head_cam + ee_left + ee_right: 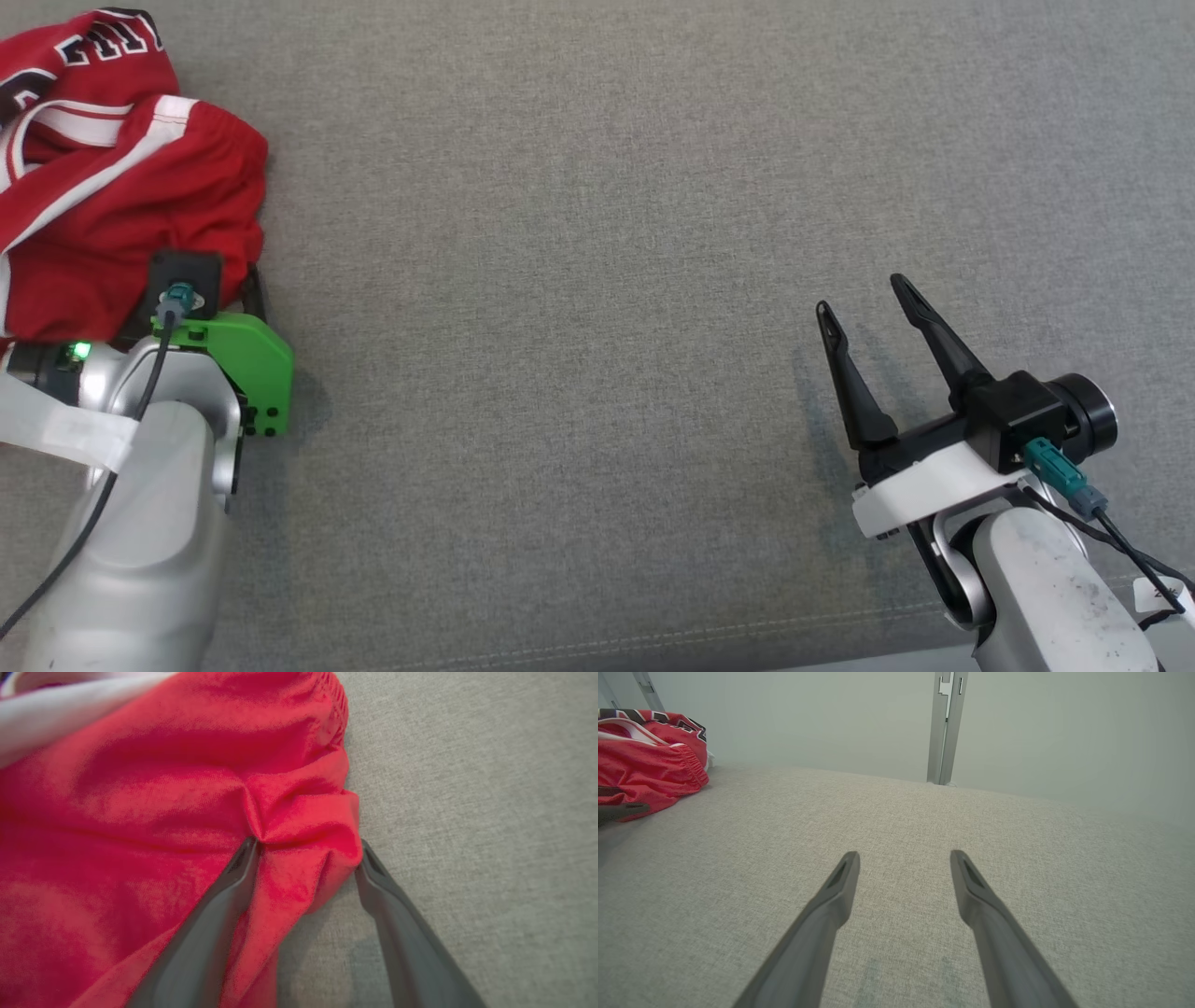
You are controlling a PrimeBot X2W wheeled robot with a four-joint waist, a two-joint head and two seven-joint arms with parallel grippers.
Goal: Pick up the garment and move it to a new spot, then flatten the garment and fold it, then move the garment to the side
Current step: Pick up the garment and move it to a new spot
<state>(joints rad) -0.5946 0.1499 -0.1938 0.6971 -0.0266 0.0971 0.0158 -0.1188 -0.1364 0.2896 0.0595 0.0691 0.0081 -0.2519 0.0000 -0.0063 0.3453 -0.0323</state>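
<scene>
Picking up, the first step. With left claw (308,844) spread, straddling a bunched edge of the crumpled red jersey garment with white trim (140,812); gripping nothing yet. With right claw (860,293) spread and empty, hovering well apart over grey woven upholstery (597,233). Next: clench on that fold, then lift.

readable text: none | garment (121,187): black white-edged letters near its top edge, folded and cropped, illegible
</scene>
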